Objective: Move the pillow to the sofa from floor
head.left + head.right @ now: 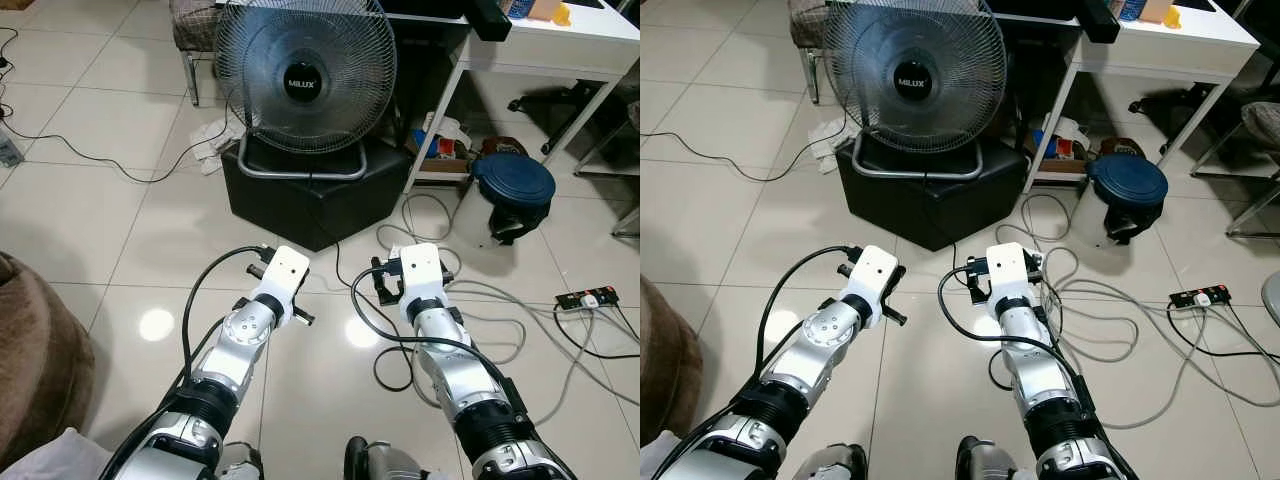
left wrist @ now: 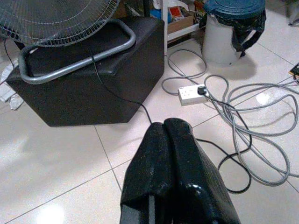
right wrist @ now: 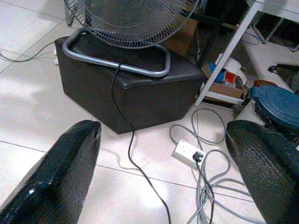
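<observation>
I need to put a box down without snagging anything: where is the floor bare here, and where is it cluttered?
Bare tile lies on the robot's left, between the black ottoman under the fan and the brown cushion edge, crossed only by one thin black cord. On the right it is crowded: grey cables, a power strip and the blue-lidded bin by the white table.

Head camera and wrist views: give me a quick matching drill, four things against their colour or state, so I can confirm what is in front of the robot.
Things:
1. fan
2. bin lid
3. left end effector
4. right end effector

States:
A. fingers spread wide apart
B. dark blue
C. stands on a black box
D. fingers pressed together

Pairs: 1-C, 2-B, 3-D, 4-A
</observation>
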Robot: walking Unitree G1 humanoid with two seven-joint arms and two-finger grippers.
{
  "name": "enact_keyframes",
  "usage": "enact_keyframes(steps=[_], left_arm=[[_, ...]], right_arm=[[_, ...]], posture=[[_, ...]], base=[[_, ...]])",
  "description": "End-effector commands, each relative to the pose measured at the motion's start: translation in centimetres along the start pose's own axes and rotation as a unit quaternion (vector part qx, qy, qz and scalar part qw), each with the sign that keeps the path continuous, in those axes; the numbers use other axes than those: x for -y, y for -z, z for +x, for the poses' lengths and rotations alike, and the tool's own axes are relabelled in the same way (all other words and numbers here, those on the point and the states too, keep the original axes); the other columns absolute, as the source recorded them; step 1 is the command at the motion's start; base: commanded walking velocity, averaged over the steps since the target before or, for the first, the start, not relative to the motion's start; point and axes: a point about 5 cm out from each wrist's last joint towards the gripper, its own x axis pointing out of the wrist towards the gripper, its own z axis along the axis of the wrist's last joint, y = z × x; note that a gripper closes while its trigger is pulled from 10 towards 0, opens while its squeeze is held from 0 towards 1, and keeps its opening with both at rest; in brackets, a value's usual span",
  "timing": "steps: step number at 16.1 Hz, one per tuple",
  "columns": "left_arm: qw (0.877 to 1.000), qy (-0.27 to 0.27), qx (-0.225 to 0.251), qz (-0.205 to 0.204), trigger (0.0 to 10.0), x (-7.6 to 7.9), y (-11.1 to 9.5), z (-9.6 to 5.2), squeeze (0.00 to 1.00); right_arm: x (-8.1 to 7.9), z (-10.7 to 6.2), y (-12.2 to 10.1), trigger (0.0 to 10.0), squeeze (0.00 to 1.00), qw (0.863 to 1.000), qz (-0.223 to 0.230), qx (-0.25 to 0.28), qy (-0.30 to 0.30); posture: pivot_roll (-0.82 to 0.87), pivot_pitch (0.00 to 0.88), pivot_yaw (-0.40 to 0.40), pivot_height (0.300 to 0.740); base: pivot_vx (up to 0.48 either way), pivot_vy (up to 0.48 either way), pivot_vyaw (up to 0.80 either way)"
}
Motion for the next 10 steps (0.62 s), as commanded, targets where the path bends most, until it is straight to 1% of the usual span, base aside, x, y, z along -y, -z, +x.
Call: enact_keyframes(steps=[1,8,9,10], left_arm=[[1.0,0.01,0.001,0.005,10.0,0.4,-0.1,0.1,0.0],[1.0,0.01,0.001,0.005,10.0,0.4,-0.1,0.1,0.0],[0.991,-0.01,-0.044,-0.123,10.0,-0.1,5.4,-3.0,0.0],[0.971,-0.036,-0.073,-0.227,10.0,0.0,9.4,-6.0,0.0]], right_arm=[[0.4,-0.2,0.2,10.0,0.36,1.0,0.004,-0.001,0.006],[0.4,-0.2,0.2,10.0,0.36,1.0,0.004,-0.001,0.006],[0.9,-3.0,5.9,10.0,0.0,0.995,0.024,-0.093,-0.024],[1.5,-5.7,9.8,10.0,0.0,0.986,0.054,-0.156,-0.033]], posture=[[0.08,0.13,-0.064,0.74],[0.08,0.13,-0.064,0.74],[0.09,0.117,-0.07,0.74],[0.09,0.113,-0.07,0.74]], base=[[0.0,0.0,0.0],[0.0,0.0,0.0],[0.0,0.0,0.0],[0.0,0.0,0.0]])
